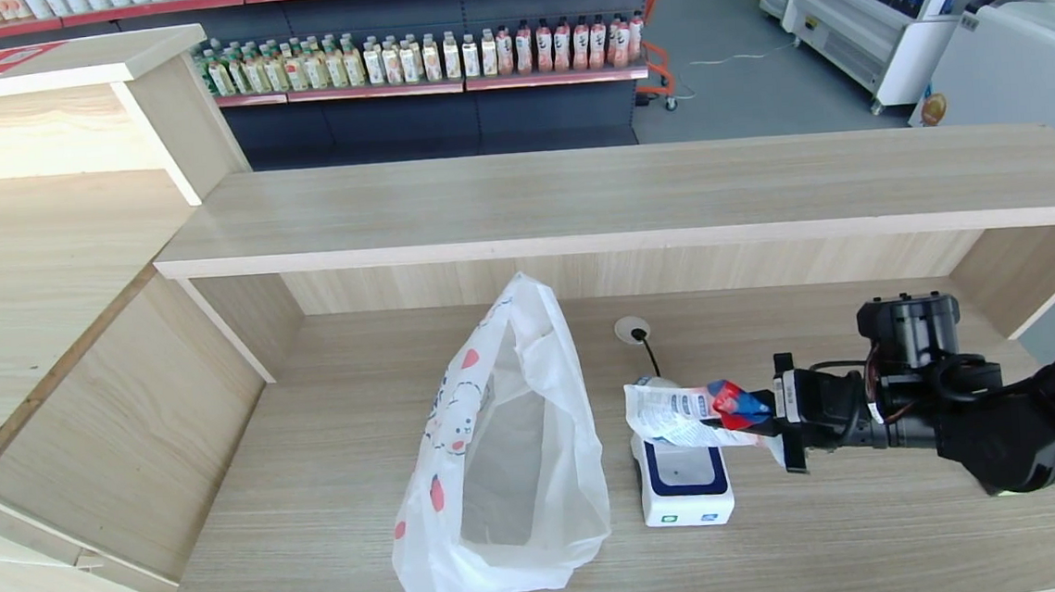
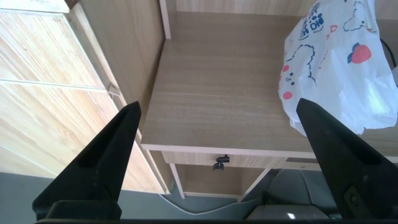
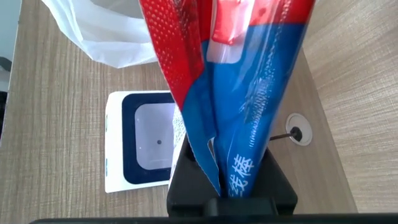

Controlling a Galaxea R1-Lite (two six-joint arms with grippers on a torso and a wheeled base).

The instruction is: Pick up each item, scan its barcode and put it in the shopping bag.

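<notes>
The packet (image 1: 695, 410), a crinkled wrapper in red, blue and white, is held in the air just above the scanner (image 1: 686, 487). Its white printed end points toward the shopping bag, and its red and blue end is pinched in the right gripper (image 1: 761, 415). The right gripper is clamped on that end of the packet. In the right wrist view the packet (image 3: 249, 93) sticks out from the dark fingers (image 3: 186, 180), with the scanner (image 3: 140, 142) below and to one side of it.

The scanner is a white box with a dark blue frame around a pale window. It lies flat on the wooden counter (image 1: 319, 506). A black cable runs from its far end to a round port (image 1: 632, 329) in the counter top.

Just beside the scanner, on the robot's left, the shopping bag (image 1: 502, 465) stands with its mouth gaping open. It is thin white plastic with a cartoon print and red spots.

The left gripper (image 2: 219, 107) hangs over the near left edge of the counter with its two dark fingers spread wide and nothing between them. The bag (image 2: 339, 68) is well apart from it.

Behind the counter, a shop shelf (image 1: 418, 59) carries a row of bottles.
</notes>
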